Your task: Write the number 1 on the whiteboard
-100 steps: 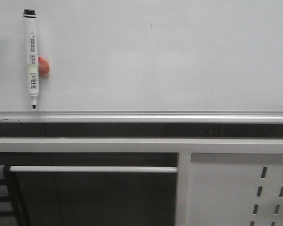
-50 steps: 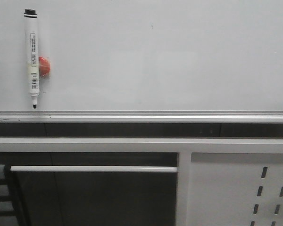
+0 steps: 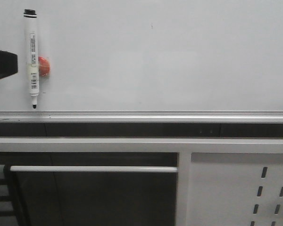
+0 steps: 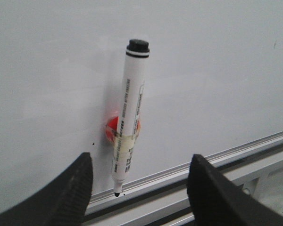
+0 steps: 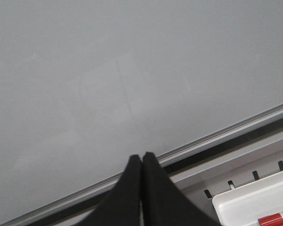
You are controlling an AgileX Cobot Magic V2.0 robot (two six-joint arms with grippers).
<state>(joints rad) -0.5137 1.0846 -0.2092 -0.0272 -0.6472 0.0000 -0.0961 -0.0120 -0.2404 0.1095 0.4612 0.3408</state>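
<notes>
Where the whiteboard (image 3: 179, 61) fills the upper part of the front view, a marker (image 3: 32, 59) hangs upright against it near its left side, black cap up and tip down, held in front of a small red magnet (image 3: 45, 67). The tip ends just above the silver rail (image 3: 155, 116) along the board's lower edge. No written stroke of the number 1 can be made out on the board; only a small dark speck (image 3: 151, 26) shows near its upper middle.

The left pincer (image 4: 139, 183) stands wide open, its two black fingers (image 4: 68, 195) spread to either side of the marker's lower end and apart from it; in the front view only a dark part of this arm (image 3: 2, 63) enters at the left edge, just beside the marker. The right pincer (image 5: 141, 162) is closed, its two fingertips pressed together with nothing between them, pointing toward a bare part of the board above the rail. In the right wrist view, a white tray (image 5: 247, 200) holds a red pen (image 5: 276, 219), and beside it lies a grey panel with slots (image 5: 231, 184).
</notes>
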